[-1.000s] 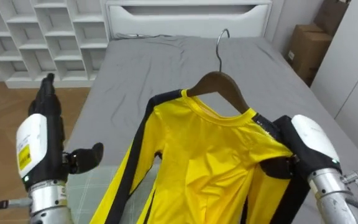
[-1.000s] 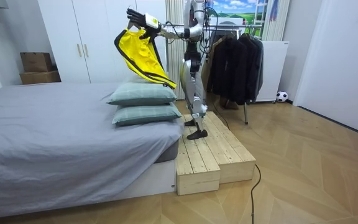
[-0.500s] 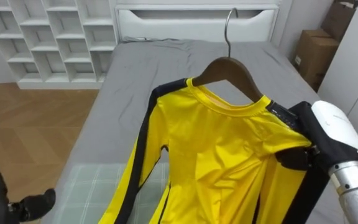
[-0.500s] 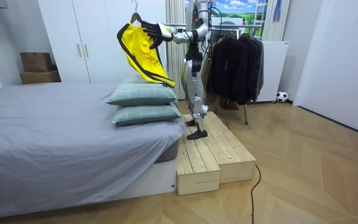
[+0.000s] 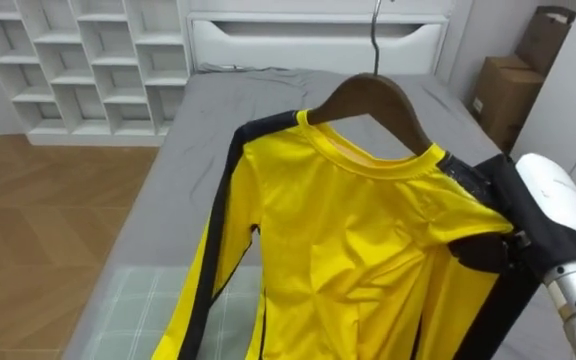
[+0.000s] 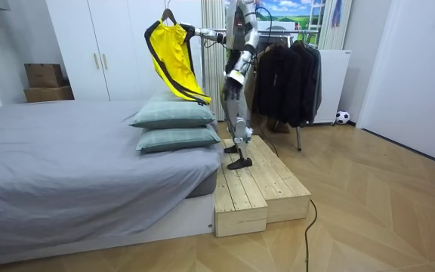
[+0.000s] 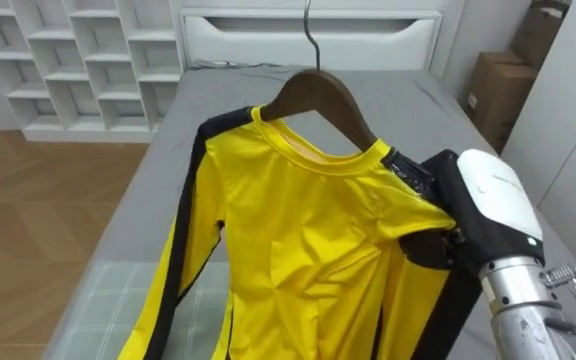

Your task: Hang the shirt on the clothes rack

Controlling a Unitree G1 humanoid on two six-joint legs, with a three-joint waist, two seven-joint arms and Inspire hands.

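Observation:
A yellow shirt (image 5: 358, 240) with black side stripes hangs on a brown wooden hanger (image 5: 373, 95), whose metal hook (image 5: 375, 30) reaches the top edge. My right hand (image 5: 480, 250) is shut on the shirt's shoulder from the right, partly covered by cloth, and holds it up over the bed. In the room view I stand on a wooden platform (image 6: 255, 181) at the bed's foot, right arm stretched out with the shirt (image 6: 171, 57) above the pillows. My left hand (image 6: 231, 80) hangs low beside my body there.
The grey bed (image 5: 218, 110) lies below, with two checked pillows (image 6: 174, 113) at my end. White shelves (image 5: 78, 60) and a cardboard box (image 5: 503, 90) stand beyond. A rail of dark clothes (image 6: 285, 68) is behind me.
My left arm has dropped out of the eye view. The right arm has lifted the shirt and hanger higher, so the hook now meets the top edge.

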